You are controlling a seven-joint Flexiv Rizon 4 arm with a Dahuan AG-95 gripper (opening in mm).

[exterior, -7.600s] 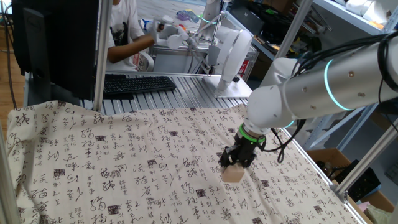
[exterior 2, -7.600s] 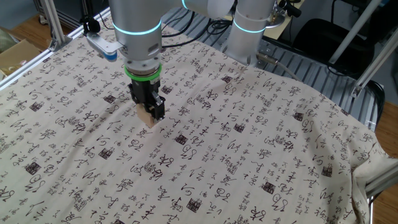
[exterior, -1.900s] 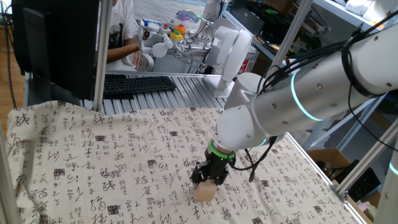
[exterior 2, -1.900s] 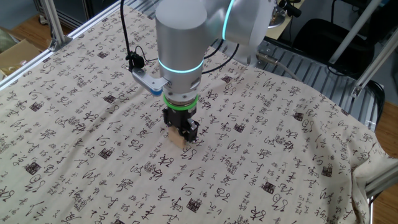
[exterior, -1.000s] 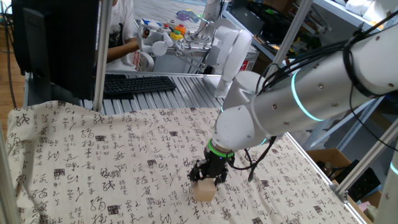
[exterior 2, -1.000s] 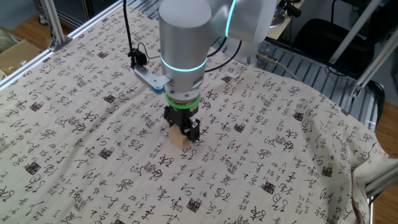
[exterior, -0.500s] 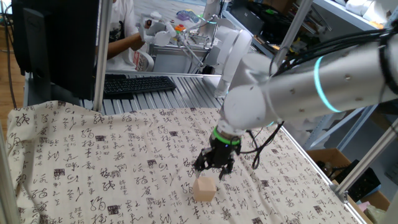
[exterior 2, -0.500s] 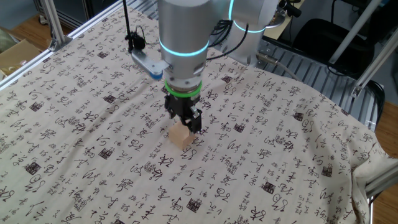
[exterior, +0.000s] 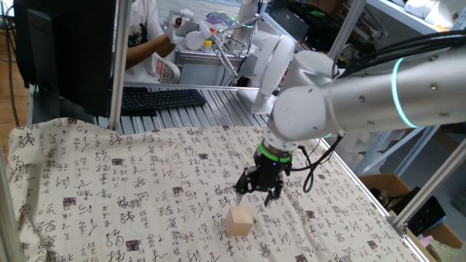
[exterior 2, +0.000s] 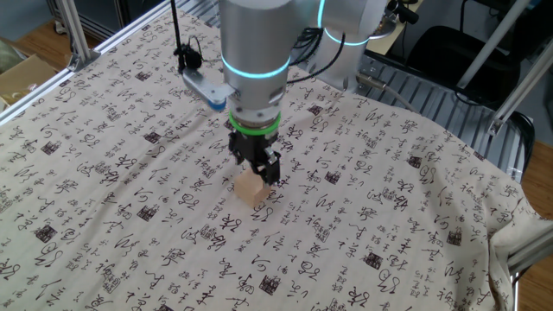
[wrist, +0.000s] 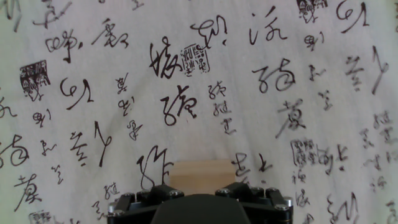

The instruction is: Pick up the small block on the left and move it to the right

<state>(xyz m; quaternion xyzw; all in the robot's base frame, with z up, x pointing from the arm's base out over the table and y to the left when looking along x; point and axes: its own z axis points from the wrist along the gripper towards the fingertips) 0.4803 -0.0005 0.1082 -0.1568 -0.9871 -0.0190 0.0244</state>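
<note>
The small block [exterior: 239, 220], a plain light tan wooden cube, rests on the cloth printed with calligraphy [exterior: 109, 189]. My gripper [exterior: 258, 193] hangs just above and behind it, jaws open, holding nothing. In the other fixed view the gripper [exterior 2: 257, 168] is right over the block [exterior 2: 251, 191], clear of its top. In the hand view the block [wrist: 202, 170] shows at the bottom centre, partly hidden by the gripper body [wrist: 199, 202]. The fingertips do not show there.
A black keyboard [exterior: 160, 97] and a dark monitor [exterior: 65, 51] stand behind the cloth, with a person beyond them. Metal frame posts [exterior: 115, 65] rise at the table's edges. A cardboard box [exterior 2: 22, 73] sits off the table's left side.
The gripper has opened and let go of the block, then risen a little. The block stays where it was set down on the cloth.
</note>
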